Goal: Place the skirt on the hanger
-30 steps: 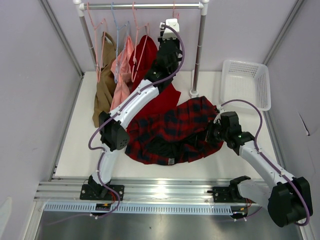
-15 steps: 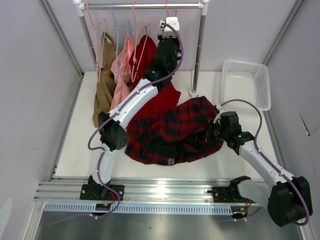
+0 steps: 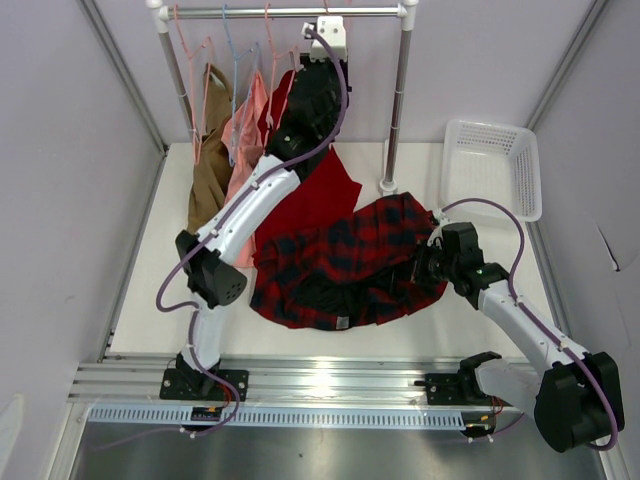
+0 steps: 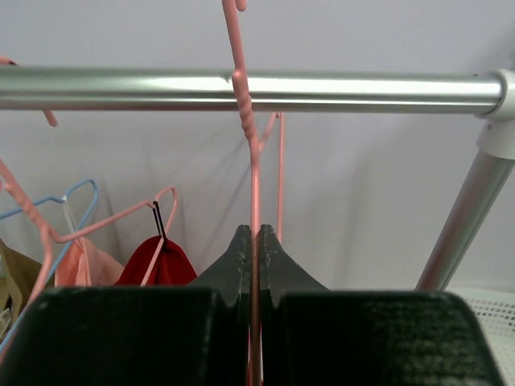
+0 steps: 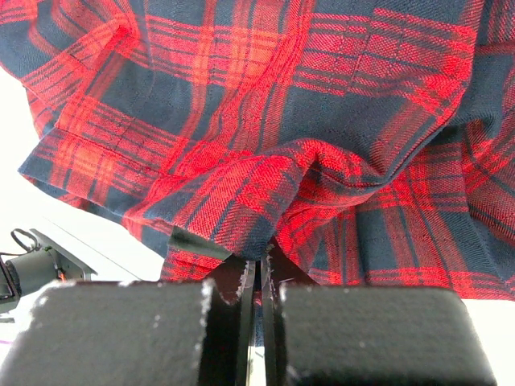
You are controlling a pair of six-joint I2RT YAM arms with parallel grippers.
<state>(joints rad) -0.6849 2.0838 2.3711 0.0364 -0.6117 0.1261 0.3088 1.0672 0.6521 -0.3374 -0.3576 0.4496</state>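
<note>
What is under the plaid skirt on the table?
The white table shows around the skirt. The plain red garment meets its upper left edge; whether it runs underneath is hidden. The fabric covers everything else beneath it.

The scene is lit brightly and evenly from above. Glare is seen on the metal rail (image 3: 330,377) and a bright streak on the clothes rod (image 4: 362,87). Faint shadows of the hanger (image 4: 254,177) are cast on the wall (image 4: 386,185). The fingers (image 4: 121,338) are blurred; the skirt (image 5: 322,121) is rendered sharp, the table (image 5: 32,201) washed out.
</note>
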